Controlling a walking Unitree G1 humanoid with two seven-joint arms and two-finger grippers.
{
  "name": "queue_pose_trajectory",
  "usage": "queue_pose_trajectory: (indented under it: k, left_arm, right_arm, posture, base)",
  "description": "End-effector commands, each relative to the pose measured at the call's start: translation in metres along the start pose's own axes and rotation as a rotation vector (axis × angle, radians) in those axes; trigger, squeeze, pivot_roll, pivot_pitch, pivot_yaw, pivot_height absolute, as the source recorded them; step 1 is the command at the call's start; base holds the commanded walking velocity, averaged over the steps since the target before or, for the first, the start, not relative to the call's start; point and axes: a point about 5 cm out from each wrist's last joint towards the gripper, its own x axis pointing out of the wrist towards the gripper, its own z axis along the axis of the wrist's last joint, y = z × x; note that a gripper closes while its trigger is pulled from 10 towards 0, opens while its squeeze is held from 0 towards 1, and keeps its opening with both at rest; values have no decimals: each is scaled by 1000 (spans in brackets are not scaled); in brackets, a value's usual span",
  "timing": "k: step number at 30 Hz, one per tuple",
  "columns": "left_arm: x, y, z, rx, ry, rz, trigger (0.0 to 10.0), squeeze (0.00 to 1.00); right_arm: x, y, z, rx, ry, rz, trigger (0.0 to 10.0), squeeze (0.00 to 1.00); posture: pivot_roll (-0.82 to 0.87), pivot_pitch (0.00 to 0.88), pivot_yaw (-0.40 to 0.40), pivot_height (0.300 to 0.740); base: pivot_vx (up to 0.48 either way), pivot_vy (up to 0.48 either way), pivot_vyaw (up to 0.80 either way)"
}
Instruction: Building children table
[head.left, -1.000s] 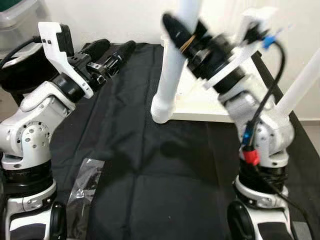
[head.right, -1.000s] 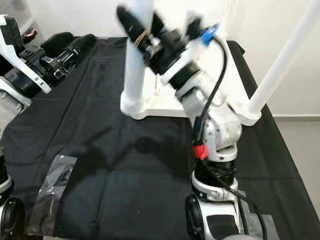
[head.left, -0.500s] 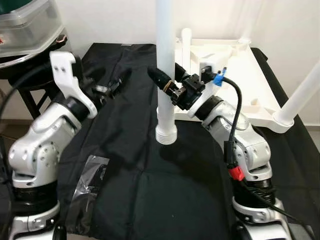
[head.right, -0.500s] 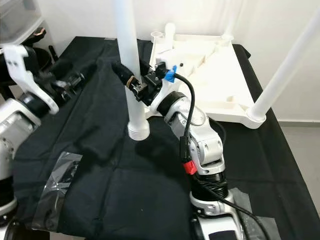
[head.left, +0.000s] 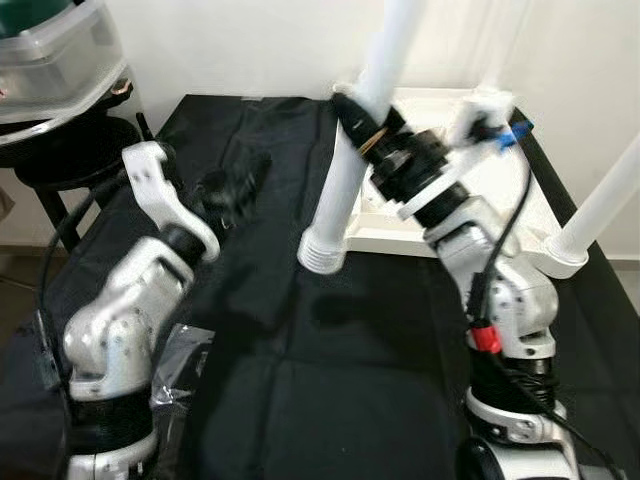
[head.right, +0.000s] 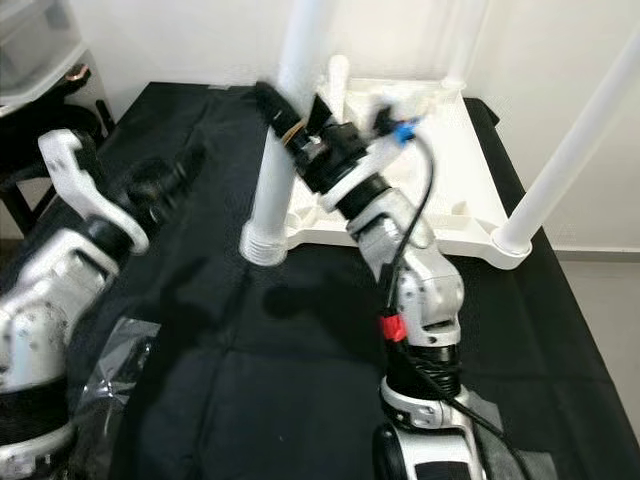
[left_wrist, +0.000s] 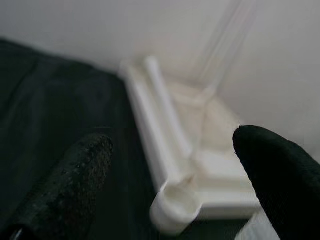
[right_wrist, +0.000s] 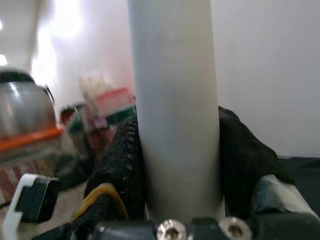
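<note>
My right gripper is shut on a long white table leg, which hangs tilted above the black cloth with its threaded end low. The right wrist view shows the leg pressed between the black fingers. Behind it the white tabletop lies upside down, with another leg standing in its near right corner. My left gripper hovers left of the held leg, blurred. In the left wrist view its fingers stand wide apart and open, pointing toward the tabletop.
A black cloth covers the work table. A crumpled clear plastic bag lies near its front left. Clear storage bins and a black stool stand at the far left.
The held leg has tipped from upright to leaning, its top going right. My left arm has swung in toward the middle and is blurred.
</note>
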Motion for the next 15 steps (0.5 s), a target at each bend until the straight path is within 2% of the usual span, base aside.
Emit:
queue_pose_trajectory:
  k: [1,4,6,8,9,10,13,14,15]
  left_arm:
    - [-5,4,-8,86,29,30,10000,0]
    - [-10,8,-17,84,50,60,10000,0]
    - [-24,11,-34,80,89,107,10000,0]
    - [-24,11,-34,80,89,107,10000,0]
    - [-30,9,-41,71,103,119,10000,0]
    - [-30,9,-41,71,103,119,10000,0]
    - [-35,4,-48,56,107,119,10000,0]
    - [-35,4,-50,61,108,117,10000,0]
    - [-35,4,-50,61,108,117,10000,0]
  right_arm:
    - [0,5,-5,-23,15,13,10000,0]
    - [0,7,-7,-23,25,20,10000,0]
    - [-3,10,-10,-26,49,36,10000,0]
    - [-3,10,-10,-26,49,36,10000,0]
    - [-4,11,-10,-25,55,47,10000,0]
    - [-4,11,-10,-25,55,47,10000,0]
    - [-6,7,-9,-76,61,54,10000,0]
    - [-3,-5,-11,-158,85,1,10000,0]
    - [-3,-5,-11,-158,85,1,10000,0]
  posture:
    - [-15,59,-4,740]
    - [-15,58,-6,740]
    - [-18,58,-11,740]
    - [-18,58,-11,740]
    - [-16,59,-16,740]
    - [-16,59,-16,740]
    - [-15,54,-20,740]
    - [-16,50,-20,740]
    - [-16,50,-20,740]
  base:
    - [0,0,0]
    - [0,0,0]
    - [0,0,0]
    - [0,0,0]
    - [0,0,0]
    - [0,0,0]
    - [0,0,0]
    - [0,0,0]
    - [0,0,0]
